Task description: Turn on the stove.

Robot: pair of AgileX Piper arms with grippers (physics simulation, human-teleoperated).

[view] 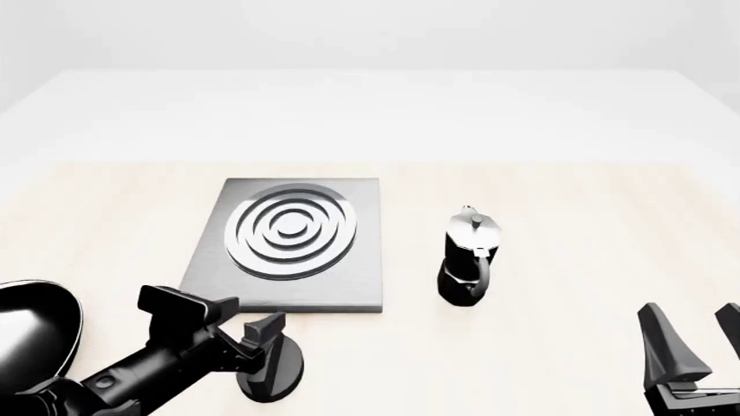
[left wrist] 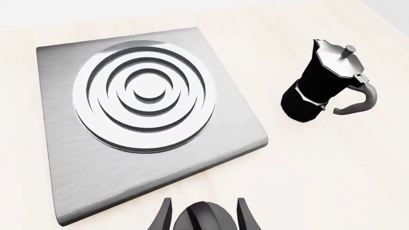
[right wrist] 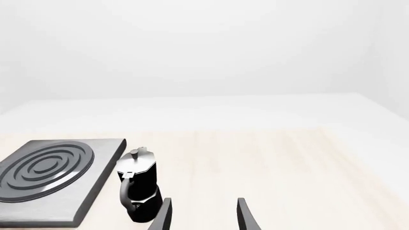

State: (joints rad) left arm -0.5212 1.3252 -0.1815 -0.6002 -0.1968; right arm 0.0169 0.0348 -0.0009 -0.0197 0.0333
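The stove (view: 291,247) is a flat grey metal slab with a round burner of silver rings, lying left of the table's middle. It also shows in the left wrist view (left wrist: 147,124) and the right wrist view (right wrist: 51,179). A small black dial (view: 277,381) stands on the table just in front of the stove's near edge. My left gripper (view: 263,351) is open, with a finger on either side of the dial (left wrist: 204,216); I cannot tell whether they touch it. My right gripper (view: 697,334) is open and empty at the near right, also seen in its wrist view (right wrist: 204,206).
A black-and-silver coffee pot (view: 469,260) stands upright to the right of the stove, its handle toward me; it also shows in the wrist views (left wrist: 326,81) (right wrist: 137,189). A black frying pan, partly in view (view: 35,329), is at the near left.
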